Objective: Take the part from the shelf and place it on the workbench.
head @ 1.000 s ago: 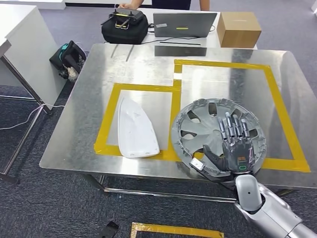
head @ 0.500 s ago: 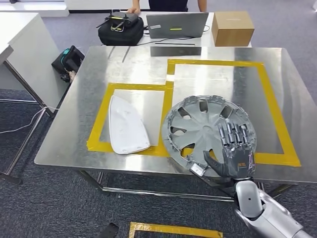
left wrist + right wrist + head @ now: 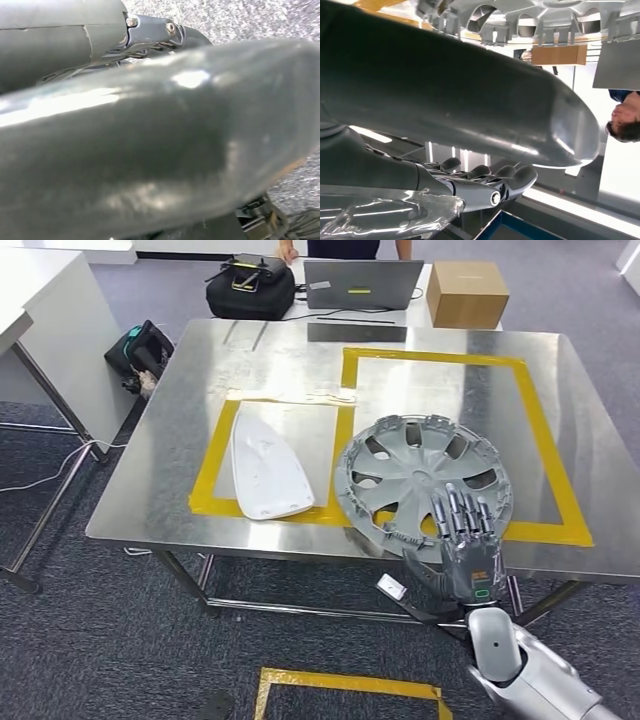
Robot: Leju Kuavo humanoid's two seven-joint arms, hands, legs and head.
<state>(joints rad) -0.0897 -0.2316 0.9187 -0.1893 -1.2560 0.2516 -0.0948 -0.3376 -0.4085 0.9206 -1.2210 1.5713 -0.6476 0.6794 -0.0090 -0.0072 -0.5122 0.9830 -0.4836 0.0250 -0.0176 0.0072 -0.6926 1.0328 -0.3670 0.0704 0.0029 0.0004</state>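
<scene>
The grey wheel cover [image 3: 423, 478] lies flat on the steel bench [image 3: 173, 440], straddling the yellow tape near the front edge, just beside a white panel [image 3: 268, 475]. The right hand [image 3: 462, 540] hovers at its near rim with fingers spread, apparently holding nothing. The left hand's state cannot be told from its blurred wrist view.

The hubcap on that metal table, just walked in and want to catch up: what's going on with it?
The silver hubcap lies flat on the steel workbench, overlapping the yellow tape between the two marked squares. The right robot hand is at the hubcap's near rim, fingers spread over its edge; whether it grips or just touches is hard to tell. A white part lies in the smaller taped square beside it. A person stands behind the laptop at the far side.
</scene>
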